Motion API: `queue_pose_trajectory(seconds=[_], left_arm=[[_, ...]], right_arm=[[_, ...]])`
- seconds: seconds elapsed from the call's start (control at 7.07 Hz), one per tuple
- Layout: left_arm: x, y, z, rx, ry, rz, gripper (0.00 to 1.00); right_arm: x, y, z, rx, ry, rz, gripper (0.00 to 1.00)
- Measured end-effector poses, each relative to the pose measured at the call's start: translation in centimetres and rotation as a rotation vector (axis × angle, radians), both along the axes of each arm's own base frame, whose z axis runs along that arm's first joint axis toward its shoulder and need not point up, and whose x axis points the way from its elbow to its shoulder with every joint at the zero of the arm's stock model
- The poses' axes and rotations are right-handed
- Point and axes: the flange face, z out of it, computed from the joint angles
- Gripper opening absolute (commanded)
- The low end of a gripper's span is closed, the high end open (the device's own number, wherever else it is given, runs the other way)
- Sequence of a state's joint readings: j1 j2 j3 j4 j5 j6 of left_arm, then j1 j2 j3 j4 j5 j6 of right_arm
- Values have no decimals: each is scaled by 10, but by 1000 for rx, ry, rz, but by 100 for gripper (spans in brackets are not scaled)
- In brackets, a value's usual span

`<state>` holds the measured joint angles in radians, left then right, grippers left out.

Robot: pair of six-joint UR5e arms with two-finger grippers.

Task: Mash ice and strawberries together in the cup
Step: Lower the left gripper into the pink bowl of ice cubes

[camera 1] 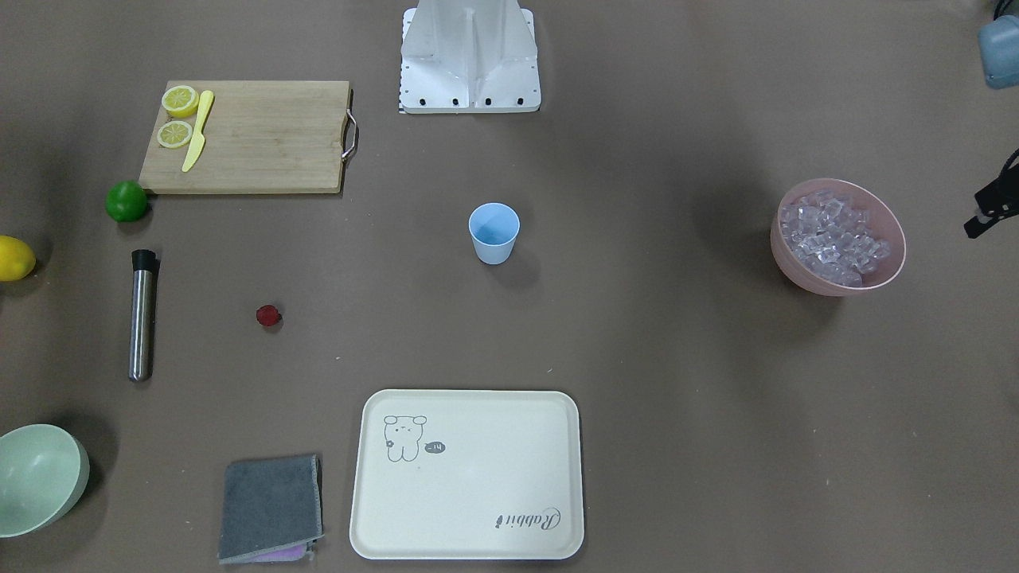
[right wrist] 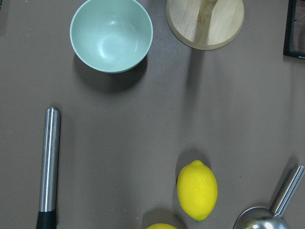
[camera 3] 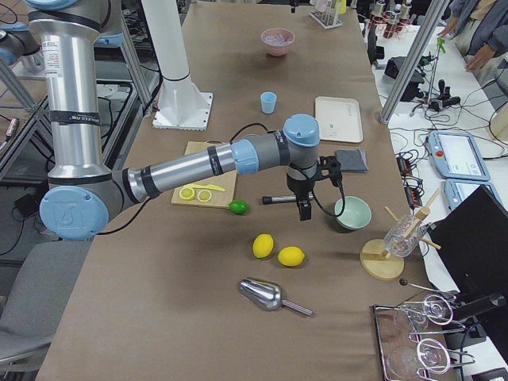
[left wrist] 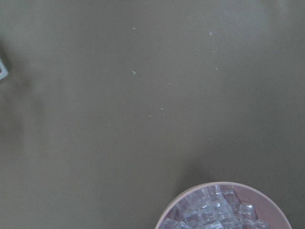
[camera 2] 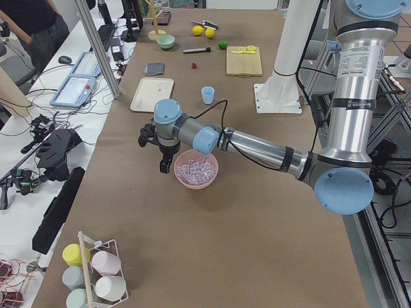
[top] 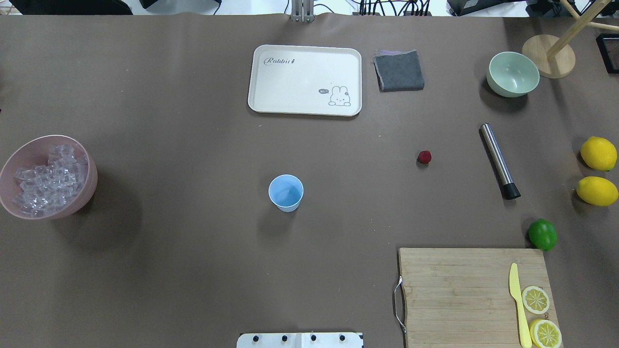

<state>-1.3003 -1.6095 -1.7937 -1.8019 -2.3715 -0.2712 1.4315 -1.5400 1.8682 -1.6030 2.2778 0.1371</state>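
The light blue cup (top: 286,192) stands upright and empty near the table's middle. The ice (top: 46,176) fills a pink bowl (top: 9,203) at the table's left end, and shows in the left wrist view (left wrist: 214,214). One dark red strawberry (top: 424,156) lies on the table to the right of the cup. My left gripper (camera 2: 162,160) hovers beside and above the pink bowl; I cannot tell whether it is open. My right gripper (camera 3: 305,208) hangs above a steel muddler (top: 499,160) and a pale green bowl (top: 512,73); I cannot tell its state.
A cream tray (top: 304,79) and a grey cloth (top: 399,70) lie at the far side. A wooden board (top: 464,295) holds lemon slices and a yellow knife. A lime (top: 542,234), two lemons (top: 598,153), a metal scoop (camera 3: 266,295) and a wooden stand (top: 549,62) are at the right.
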Motion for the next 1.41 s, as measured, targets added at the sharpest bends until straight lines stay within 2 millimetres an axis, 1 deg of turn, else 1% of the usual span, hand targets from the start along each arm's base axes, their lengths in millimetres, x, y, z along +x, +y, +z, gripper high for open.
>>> queue_pose_trajectory(seconds=[0.14,0.28,0.57,0.85,0.99,1.13,1.27,1.41], left_arm=[[20,9,4,43,10,42,93],[40,17,6,77,17,82,87],[72,27,5,115,14,140,87],[96,35,5,140,10,182,87],[108,39,5,148,3,203,82],[120,43,6,157,-4,222,81],[129,48,9,165,-13,236,80],[134,55,16,167,-22,248,80]], right_arm=[[0,0,0,0,0,0,100],[0,0,0,-1,-1,0,100],[0,0,1,-2,-1,-1,100],[0,1,1,-3,-1,-1,100],[0,1,2,-4,-1,-1,100],[0,1,3,-5,0,-1,100],[0,2,4,-7,1,-1,100],[0,3,5,-8,1,-1,100]])
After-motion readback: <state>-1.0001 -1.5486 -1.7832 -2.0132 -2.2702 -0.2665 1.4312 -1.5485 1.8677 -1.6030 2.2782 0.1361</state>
